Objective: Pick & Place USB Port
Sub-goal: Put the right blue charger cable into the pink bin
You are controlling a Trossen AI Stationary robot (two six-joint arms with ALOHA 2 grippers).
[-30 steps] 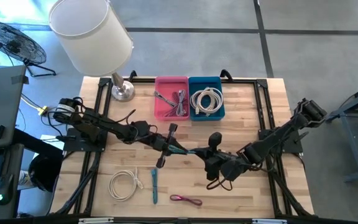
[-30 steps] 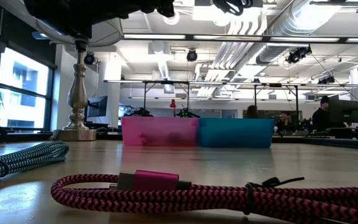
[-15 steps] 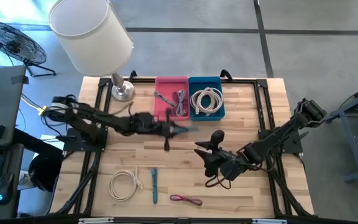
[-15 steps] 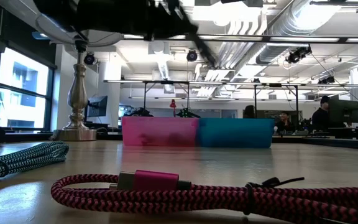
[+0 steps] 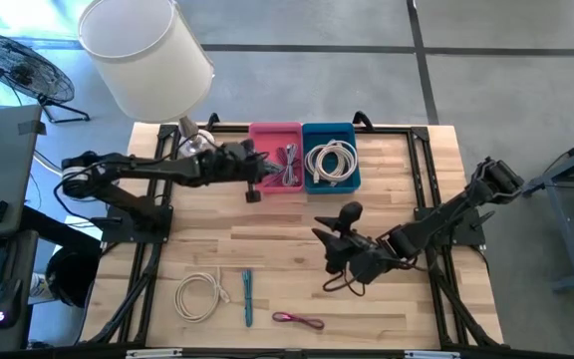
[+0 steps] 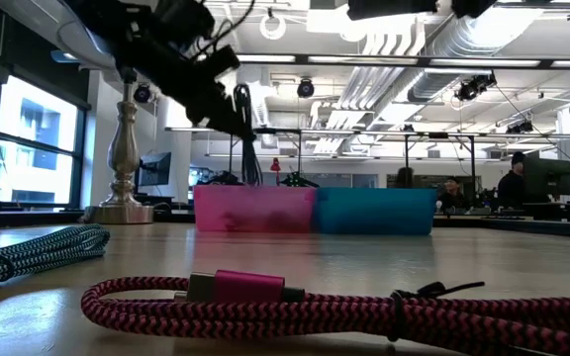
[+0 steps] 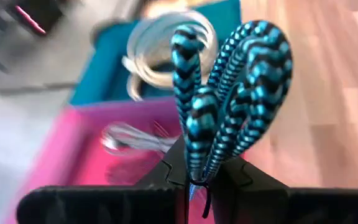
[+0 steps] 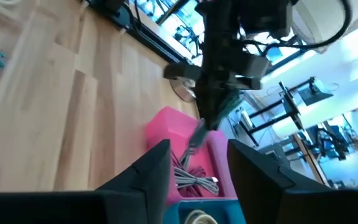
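My left gripper (image 7: 204, 177) is shut on a bundled blue-and-black braided USB cable (image 7: 229, 93). It hovers at the near left corner of the pink bin (image 5: 275, 155), which holds a grey cable. In the low view the bundle (image 6: 248, 138) hangs dark below the gripper (image 6: 201, 84). The blue bin (image 5: 330, 160) next to it holds a white cable. My right gripper (image 5: 335, 237) stands open and holds nothing above the table's middle, right of centre. Its wrist view looks past its spread fingers (image 8: 157, 171) at the left arm. My left gripper pinches the cable's folded bundle (image 7: 197, 155) between its two fingers, several strands at once. The looped bends (image 7: 253, 68) stick out past the fingertips. The fingers slant down from the table's left side. The bundle is lifted clear of the table and bins.
A lamp (image 5: 147, 50) stands at the far left corner, its base (image 6: 122, 213) left of the pink bin. A white cable (image 5: 199, 296), a teal cable (image 5: 247, 297) and a magenta cable (image 5: 299, 320) lie near the front edge. Bare wood lies between them and the bins.
My right gripper has opened and let go of the blue-and-black cable, staying near the table's middle. My left gripper, still shut on the cable, has swung from the middle toward the far edge and left, up to the pink bin, turning as it went.
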